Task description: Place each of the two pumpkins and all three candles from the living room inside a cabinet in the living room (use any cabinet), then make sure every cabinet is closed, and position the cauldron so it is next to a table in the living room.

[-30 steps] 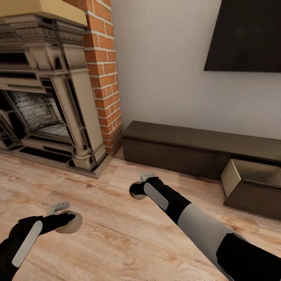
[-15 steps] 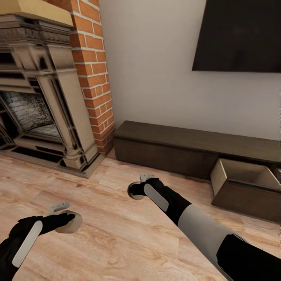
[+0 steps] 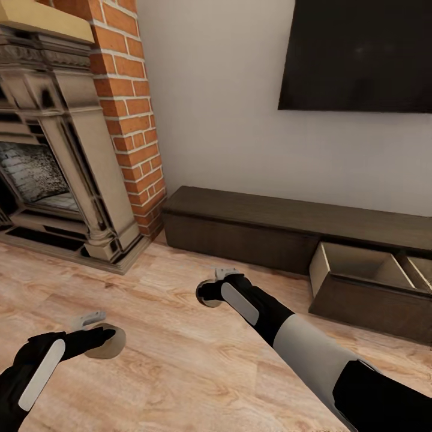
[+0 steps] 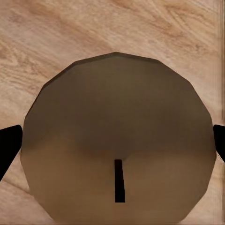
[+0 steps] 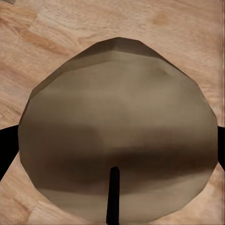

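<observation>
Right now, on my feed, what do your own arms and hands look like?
Both arms are matte black with pale grey elongated panels on the forearms. The right arm adds a wide light grey sleeve section further up. The left hand and right hand each end in small black fingers. In the wrist views the fingertips show black. No cables or markings visible.

Black arms, grey-white panels
</observation>
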You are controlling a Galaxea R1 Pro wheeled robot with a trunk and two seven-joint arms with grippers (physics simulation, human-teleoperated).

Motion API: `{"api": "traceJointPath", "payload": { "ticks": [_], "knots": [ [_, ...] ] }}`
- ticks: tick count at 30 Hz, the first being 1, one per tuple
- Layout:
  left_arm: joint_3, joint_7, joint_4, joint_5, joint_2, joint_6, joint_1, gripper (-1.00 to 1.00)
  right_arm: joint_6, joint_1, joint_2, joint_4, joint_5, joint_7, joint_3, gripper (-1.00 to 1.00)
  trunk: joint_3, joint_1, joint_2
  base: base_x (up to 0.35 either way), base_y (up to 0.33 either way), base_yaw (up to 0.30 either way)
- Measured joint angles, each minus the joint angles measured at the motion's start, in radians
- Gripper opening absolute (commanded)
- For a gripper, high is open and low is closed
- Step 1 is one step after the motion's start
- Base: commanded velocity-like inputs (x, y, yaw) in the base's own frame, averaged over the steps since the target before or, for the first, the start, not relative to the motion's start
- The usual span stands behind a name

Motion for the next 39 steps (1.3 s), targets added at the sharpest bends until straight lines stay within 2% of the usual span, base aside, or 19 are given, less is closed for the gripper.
{"api": "traceJointPath", "payload": {
  "ticks": [10,39],
  "knots": [
    [0.000,0.000,0.000,0.001,-0.001,0.000,0.000,-1.00,0.000,0.000,0.000,0.000,-0.037,0.000,0.000,-1.00,0.009,0.000,0.000,-0.001,-0.003,-0.248],
    [0.000,0.000,0.000,-0.001,-0.001,0.000,0.000,-1.00,-0.003,0.000,0.000,-0.001,-0.043,0.002,0.000,-1.00,0.027,0.000,0.000,0.000,0.000,-0.276]
  ]
}}
